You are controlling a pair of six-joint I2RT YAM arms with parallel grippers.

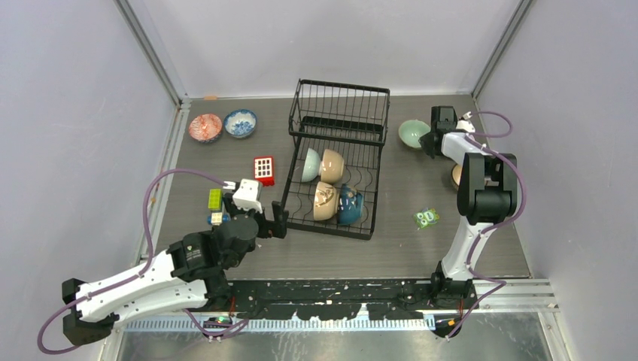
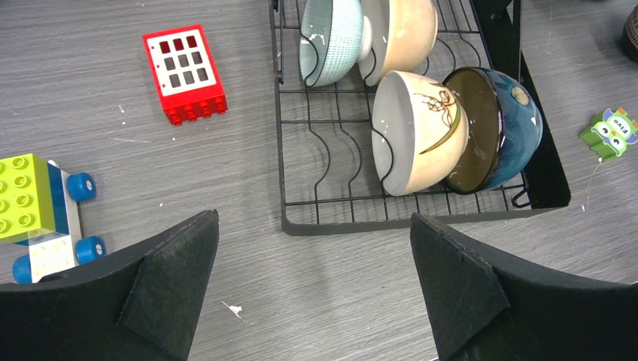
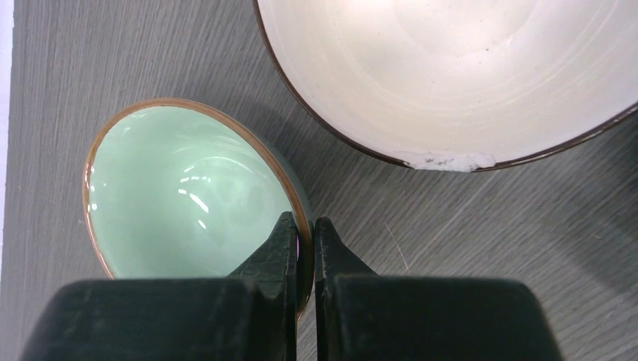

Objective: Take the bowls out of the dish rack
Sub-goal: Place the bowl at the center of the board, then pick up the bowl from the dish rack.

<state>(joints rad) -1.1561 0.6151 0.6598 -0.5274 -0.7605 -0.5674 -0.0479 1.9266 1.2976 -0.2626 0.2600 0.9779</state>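
The right pincer (image 3: 305, 229) is clenched on the rim of a pale green glazed ceramic bowl (image 3: 180, 195), right of the large black wire dish rack (image 1: 336, 229). The left pincer (image 2: 312, 226) gapes released (holding nothing) just before the rack's near-left corner; 4 ceramic bowls (image 2: 417, 131) stand on edge inside the rack.

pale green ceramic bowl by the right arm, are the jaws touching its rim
Touching. The right wrist view shows the right gripper shut on the rim of the pale green ceramic bowl, one jaw inside it and one outside.
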